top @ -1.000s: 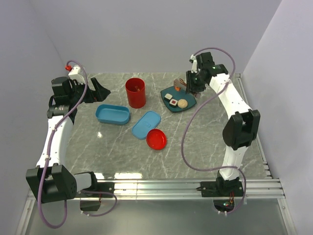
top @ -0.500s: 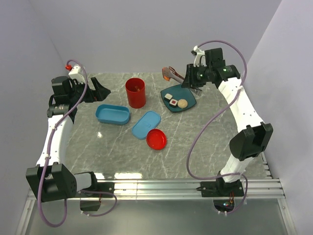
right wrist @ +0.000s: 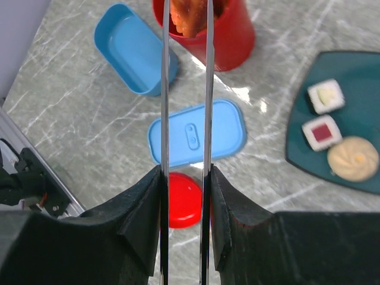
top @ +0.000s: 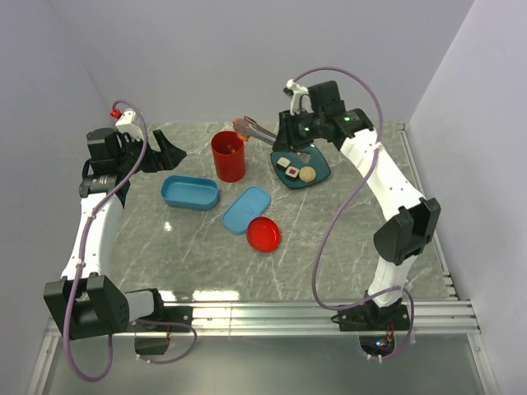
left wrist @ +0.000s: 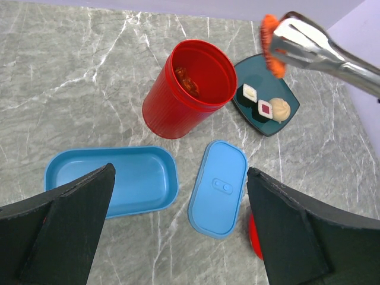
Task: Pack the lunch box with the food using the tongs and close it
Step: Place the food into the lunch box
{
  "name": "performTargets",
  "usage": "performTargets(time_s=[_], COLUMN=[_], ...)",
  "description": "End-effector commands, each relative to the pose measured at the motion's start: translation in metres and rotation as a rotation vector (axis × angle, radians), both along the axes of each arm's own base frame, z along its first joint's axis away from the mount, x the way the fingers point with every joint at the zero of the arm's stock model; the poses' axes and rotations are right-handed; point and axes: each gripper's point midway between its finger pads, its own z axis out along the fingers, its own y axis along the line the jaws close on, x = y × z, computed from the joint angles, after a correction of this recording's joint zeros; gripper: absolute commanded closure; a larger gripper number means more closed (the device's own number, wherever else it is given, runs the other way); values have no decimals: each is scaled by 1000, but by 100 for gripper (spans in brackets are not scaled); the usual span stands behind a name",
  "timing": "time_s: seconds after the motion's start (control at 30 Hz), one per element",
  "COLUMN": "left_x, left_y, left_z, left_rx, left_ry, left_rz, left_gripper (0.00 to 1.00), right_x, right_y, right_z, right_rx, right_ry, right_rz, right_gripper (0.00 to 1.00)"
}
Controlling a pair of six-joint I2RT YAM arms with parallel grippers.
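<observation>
Right gripper (right wrist: 185, 178) clasped the tongs (right wrist: 208, 107), we saw.
Their tips pinched an orange chunk (right wrist: 189, 15) near the red cup (right wrist: 234, 35); our left gripper (left wrist: 178, 178) gaped wide, holding nothing.

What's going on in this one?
The right gripper holds the tongs, which pinch an orange fried piece in the air near the red cup. The lunch box sits open and empty, its lid flat beside it. Two sushi rolls and a bun are on the dark plate. The left gripper hovers open, holding nothing.
</observation>
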Motion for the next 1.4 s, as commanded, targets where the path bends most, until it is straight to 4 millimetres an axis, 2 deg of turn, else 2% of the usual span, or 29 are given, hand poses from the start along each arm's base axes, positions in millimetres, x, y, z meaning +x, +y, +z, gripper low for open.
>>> performTargets(time_s=[0.0,0.17,0.33,0.47,0.6,0.73,0.93,1.07,1.17,1.3,1.37], left_x=[1,1,-1,0,0,0,-1,-1,-2,-4,-4], left_y=[0,1,1,1,2,2,2,1,2,1,2], left_z=[25,24,22,21,19,19,21,22,23,23,24], left_rx=[5,11,13,11,12,14,14,16,21,28,30], left_ry=[-65,-63,-61,-59,-55,-56,-62,-64,-68,-74,-77], left_rz=[-11,-4,-4,-5,-3,-2,-3,-7,-9,-13,-12], left_gripper=[1,1,1,1,1,1,0,0,1,1,1], right_x=[15,21,26,31,32,31,26,20,13,6,5], right_y=[20,39,46,48,51,52,52,39,18,-17,-45], right_z=[25,11,-4,-13,-11,-2,16,27,27,19,11], right_rx=[11,-24,-77,-107,-106,-92,-65,-66,-92,-141,-174], right_ry=[-120,-119,-129,-142,-150,-166,-189,-215,-215,-188,-161], right_rz=[14,37,27,15,17,20,23,46,62,54,31], right_gripper=[81,81,78,72,62,46,44,44,43,43,45])
